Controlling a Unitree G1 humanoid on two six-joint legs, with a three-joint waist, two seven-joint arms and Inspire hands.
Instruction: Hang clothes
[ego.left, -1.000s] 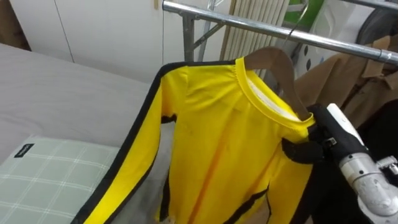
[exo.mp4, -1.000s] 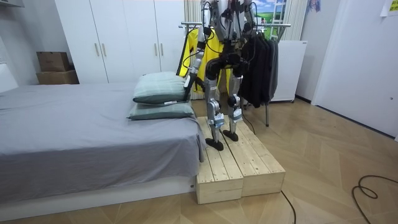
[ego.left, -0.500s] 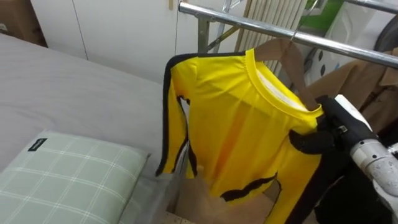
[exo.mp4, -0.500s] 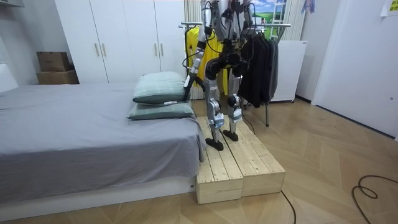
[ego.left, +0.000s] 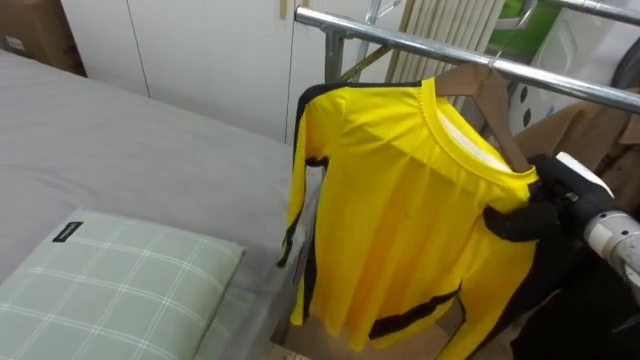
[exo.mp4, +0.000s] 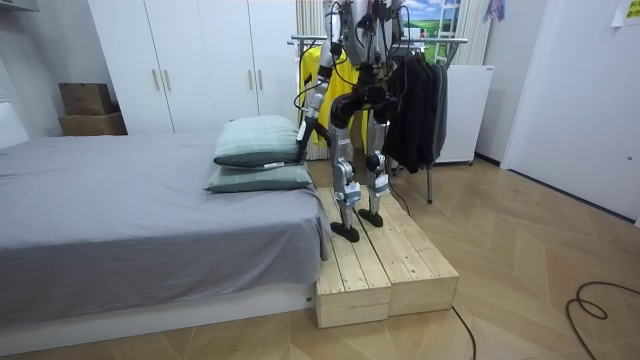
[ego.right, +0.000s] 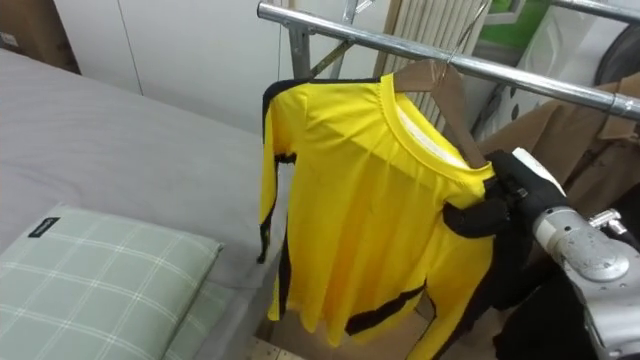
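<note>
The grey bed (ego.left: 150, 140) takes the left side, and the robot stands on a wooden platform (exo.mp4: 385, 265) at its corner, probably so that it reaches the clothes rack. The metal rail (ego.left: 400, 45) of this rack runs across the top, and a checked pillow (ego.left: 110, 290) lies at the bed's edge below it. The yellow shirt (ego.left: 400, 200) hangs near the left end of the rail on a wooden hanger (ego.left: 500, 100), whose hook appears to be over the rail, beside a brown garment (ego.left: 585, 125) further right. The shirt is bright yellow with black trim along the sleeve and near the hem, and it falls quite flat, one sleeve dropping at its left edge. The right hand (ego.left: 525, 218) has its dark fingers curled, pinching the shirt's right shoulder, I think to steady it. The left hand (exo.mp4: 302, 128) hangs low near the pillows; I cannot tell its fingers.
</note>
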